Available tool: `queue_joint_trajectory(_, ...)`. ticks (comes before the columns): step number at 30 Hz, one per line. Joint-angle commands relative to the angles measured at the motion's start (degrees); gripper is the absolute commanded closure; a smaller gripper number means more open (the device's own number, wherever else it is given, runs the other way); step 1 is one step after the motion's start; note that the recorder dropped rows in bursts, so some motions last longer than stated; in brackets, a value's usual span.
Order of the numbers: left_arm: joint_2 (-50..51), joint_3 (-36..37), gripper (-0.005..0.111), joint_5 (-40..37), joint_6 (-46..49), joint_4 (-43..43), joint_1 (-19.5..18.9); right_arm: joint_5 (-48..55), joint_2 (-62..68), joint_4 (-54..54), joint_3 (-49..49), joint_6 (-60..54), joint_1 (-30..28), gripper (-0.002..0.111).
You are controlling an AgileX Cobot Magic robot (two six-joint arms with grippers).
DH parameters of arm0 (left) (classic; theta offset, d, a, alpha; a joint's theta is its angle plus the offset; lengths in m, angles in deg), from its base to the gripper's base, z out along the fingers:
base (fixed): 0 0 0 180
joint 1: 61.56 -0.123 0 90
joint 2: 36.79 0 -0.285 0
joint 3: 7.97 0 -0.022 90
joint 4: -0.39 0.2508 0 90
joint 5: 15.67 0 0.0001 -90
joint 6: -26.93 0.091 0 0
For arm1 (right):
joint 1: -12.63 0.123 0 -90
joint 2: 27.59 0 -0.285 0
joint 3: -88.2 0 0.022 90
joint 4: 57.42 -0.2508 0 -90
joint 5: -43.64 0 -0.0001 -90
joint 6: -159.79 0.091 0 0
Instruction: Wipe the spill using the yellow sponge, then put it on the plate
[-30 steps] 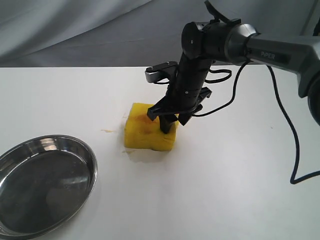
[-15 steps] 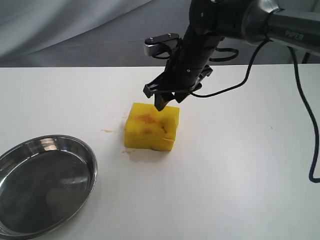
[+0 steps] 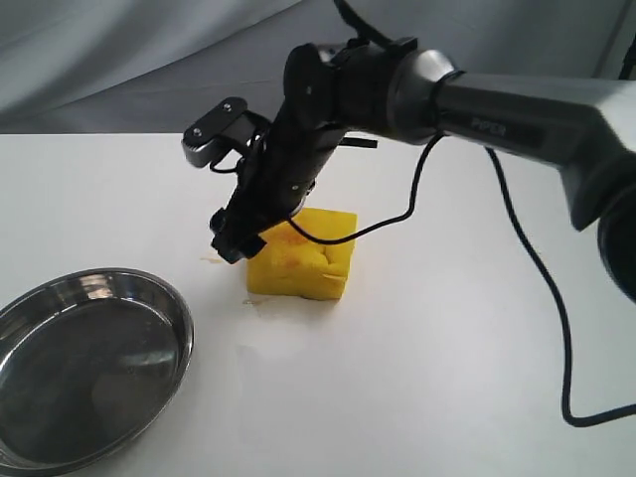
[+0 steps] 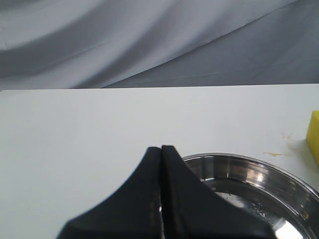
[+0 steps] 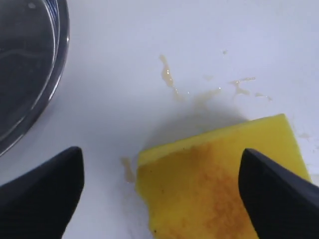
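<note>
The yellow sponge point(image 3: 308, 260) lies flat on the white table with orange-brown stains on its top; it also shows in the right wrist view point(image 5: 224, 189) and at the edge of the left wrist view point(image 4: 314, 135). My right gripper point(image 3: 243, 238) point(image 5: 160, 154) hovers open over the sponge's left end, with nothing between its fingers. Of the spill, thin orange-tan streaks point(image 5: 169, 79) remain on the table beside the sponge, and one faint streak point(image 3: 214, 260) is visible in the exterior view. The steel plate point(image 3: 164, 298) point(image 4: 239, 162) point(image 5: 57, 59) sits at the front left. My left gripper point(image 4: 161, 149) is shut and empty, held back short of the plate.
The right arm's black cable point(image 3: 537, 278) loops over the table on the right. Grey cloth point(image 3: 149, 60) hangs behind the table's far edge.
My right gripper has let go of the sponge, lifted off it and swung left, and now hangs over its left end. The sponge and plate have stayed in place.
</note>
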Motion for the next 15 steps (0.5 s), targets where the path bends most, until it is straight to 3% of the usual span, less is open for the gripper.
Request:
queue_joint_trajectory(1,-0.14,0.26,0.107,-0.08,-0.27,0.24,0.33,-0.3,1.98,4.17,0.19,3.44,0.54,0.028)
queue_joint_trajectory(10,-0.14,0.26,0.107,-0.08,-0.27,0.24,0.33,3.7,4.89,13.56,0.31,9.97,0.4,0.031)
queue_joint_trajectory(15,-0.14,0.26,0.107,-0.08,-0.27,0.24,0.33,3.83,4.99,13.15,0.31,9.97,0.51,0.061)
